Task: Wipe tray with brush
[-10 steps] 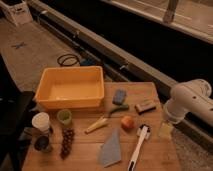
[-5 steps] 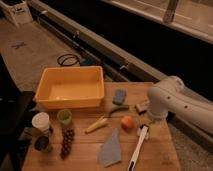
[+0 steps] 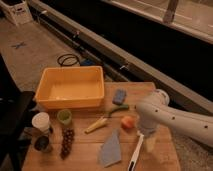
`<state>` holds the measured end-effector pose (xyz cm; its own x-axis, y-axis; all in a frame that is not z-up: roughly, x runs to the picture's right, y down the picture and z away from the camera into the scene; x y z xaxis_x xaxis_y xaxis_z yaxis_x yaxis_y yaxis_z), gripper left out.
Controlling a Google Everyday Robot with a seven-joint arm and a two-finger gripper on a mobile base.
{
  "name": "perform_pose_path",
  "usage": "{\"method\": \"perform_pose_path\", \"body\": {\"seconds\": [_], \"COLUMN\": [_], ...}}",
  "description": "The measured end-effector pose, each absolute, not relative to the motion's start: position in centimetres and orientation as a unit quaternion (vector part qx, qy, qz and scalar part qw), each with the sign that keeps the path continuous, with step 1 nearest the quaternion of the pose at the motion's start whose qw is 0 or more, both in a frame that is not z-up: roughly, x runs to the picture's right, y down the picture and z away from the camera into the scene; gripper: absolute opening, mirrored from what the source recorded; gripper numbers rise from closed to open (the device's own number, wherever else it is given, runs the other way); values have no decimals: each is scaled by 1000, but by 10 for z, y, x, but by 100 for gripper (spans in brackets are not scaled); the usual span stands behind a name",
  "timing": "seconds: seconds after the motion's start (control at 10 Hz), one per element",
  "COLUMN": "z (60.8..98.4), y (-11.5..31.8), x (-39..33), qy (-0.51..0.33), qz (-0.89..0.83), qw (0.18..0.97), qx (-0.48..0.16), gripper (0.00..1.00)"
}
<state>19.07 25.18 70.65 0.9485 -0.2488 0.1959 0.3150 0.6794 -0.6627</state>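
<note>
The yellow-orange tray (image 3: 70, 88) stands on the back left of the wooden table, with nothing visible inside it. The brush (image 3: 136, 152) lies near the table's front edge, its white handle running front to back and its dark head (image 3: 131, 166) at the back. My white arm (image 3: 165, 117) reaches in from the right. The gripper (image 3: 149, 141) hangs below the arm's end, just right of the brush handle and far from the tray.
A blue sponge (image 3: 119, 96) lies right of the tray. An orange fruit (image 3: 128, 122), a yellow piece (image 3: 96, 125), a green cup (image 3: 64, 117), dark grapes (image 3: 66, 141), a white cup (image 3: 41, 121) and a grey-blue cloth (image 3: 111, 149) lie across the table.
My arm has swung left from the table's right edge to over its right side. It now covers the tan block and sits close to the brush.
</note>
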Motion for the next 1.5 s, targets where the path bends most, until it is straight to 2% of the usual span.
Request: {"method": "perform_pose_path", "body": {"seconds": [0.4,0.9,1.5], "z": [702,727,748], "y": [274,275,283], "x": [189,198,188], "qy": [-84,-37,-56], "qz": [-239,-216,-209], "qw": [896,903,909], "qx": [-365,-368,-357], "gripper": [80,80,80]}}
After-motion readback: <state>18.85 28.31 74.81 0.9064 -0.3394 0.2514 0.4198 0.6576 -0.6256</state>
